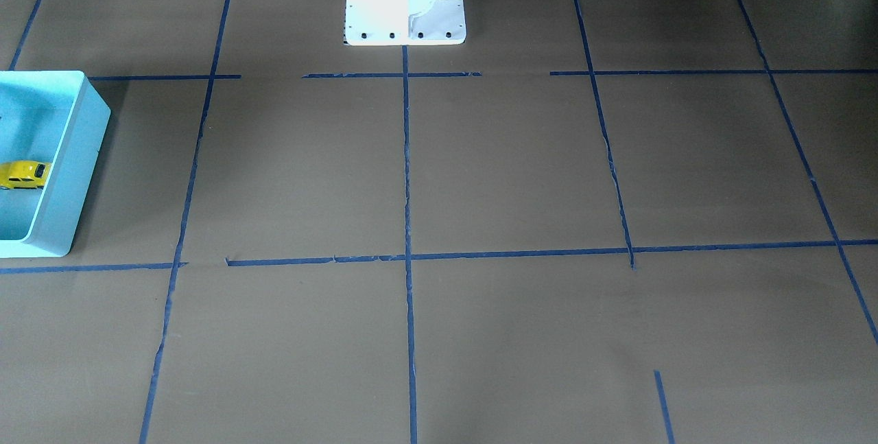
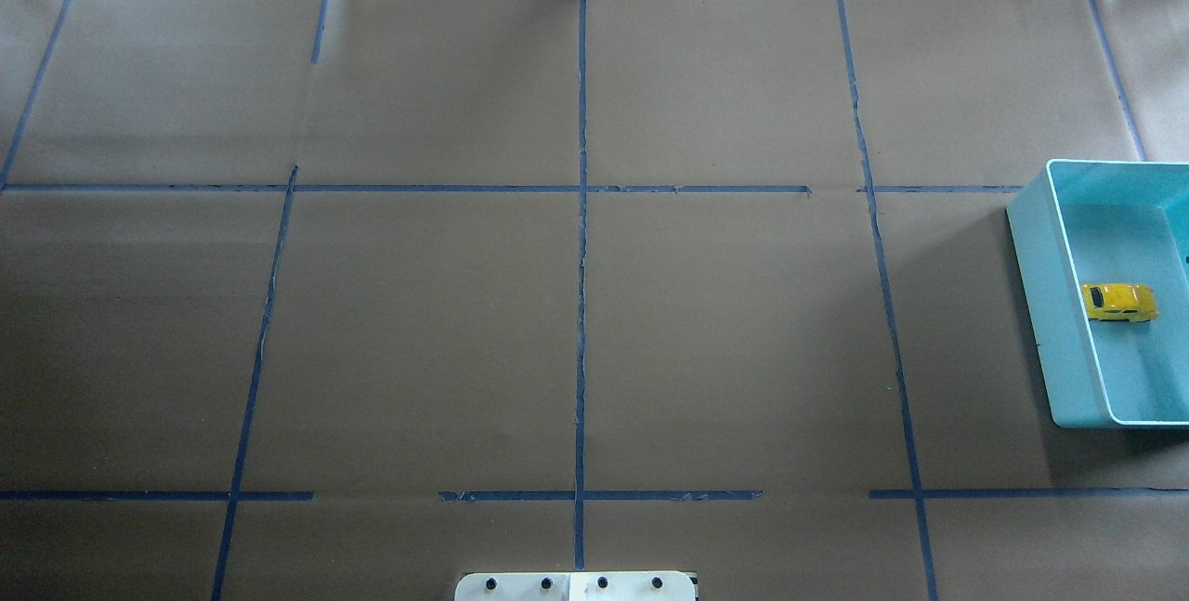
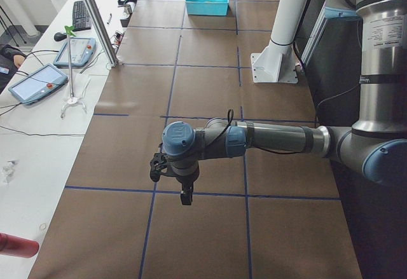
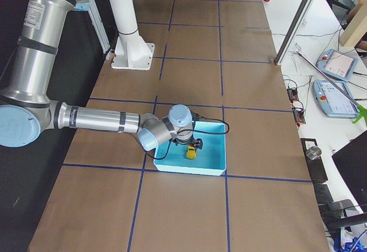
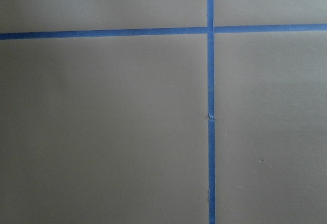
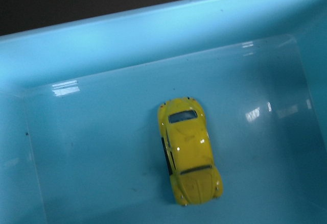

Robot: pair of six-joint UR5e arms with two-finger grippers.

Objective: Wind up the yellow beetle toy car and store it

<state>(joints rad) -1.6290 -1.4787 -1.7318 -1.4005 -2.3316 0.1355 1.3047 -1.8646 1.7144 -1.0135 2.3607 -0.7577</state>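
The yellow beetle toy car (image 2: 1119, 302) rests on its wheels on the floor of the light blue bin (image 2: 1050, 322) at the table's right end. It also shows in the front view (image 1: 24, 174) and fills the middle of the right wrist view (image 6: 189, 150), with no fingers in sight. My right gripper (image 4: 194, 144) hangs just above the car (image 4: 190, 153) inside the bin (image 4: 219, 148); it is open. My left gripper (image 3: 184, 197) points down over bare brown paper at the table's left end, far from the car; it is open.
Brown paper with blue tape lines (image 2: 581, 304) covers the table. The white robot pedestal (image 1: 405, 5) stands at the robot's side edge. A side bench holds tablets (image 3: 38, 82) and a red bottle (image 3: 16, 246). A control pendant (image 4: 335, 97) lies on the side bench.
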